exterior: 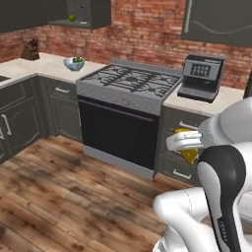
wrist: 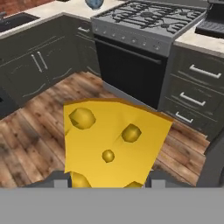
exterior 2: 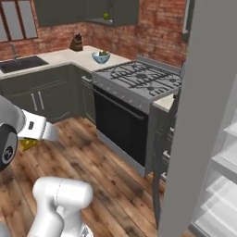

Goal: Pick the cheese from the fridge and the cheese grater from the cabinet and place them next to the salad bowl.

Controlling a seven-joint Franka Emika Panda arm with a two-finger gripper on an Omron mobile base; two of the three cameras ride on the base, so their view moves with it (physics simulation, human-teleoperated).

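Observation:
My gripper [wrist: 109,181] is shut on the cheese [wrist: 111,140], a yellow wedge with round holes, held in the air over the wooden floor. From the base, the cheese [exterior: 190,155] pokes out under the white hand [exterior: 183,141] in front of the drawers. The salad bowl [exterior: 74,63] stands on the far counter left of the stove, and it also shows as salad bowl [exterior 2: 101,56]. Above it the cabinet [exterior: 81,14] is open. A small grey shape [exterior: 82,15] on its shelf looks like the cheese grater, too small to be sure. The fridge [exterior 2: 203,115] stands open at the right.
A stove with a dark oven [exterior: 130,81] sits between me and the bowl. A green lime [exterior: 72,18] lies on the cabinet shelf. A dark appliance [exterior: 202,76] stands right of the stove, a knife block [exterior: 32,50] and a sink [exterior 2: 21,63] at the left.

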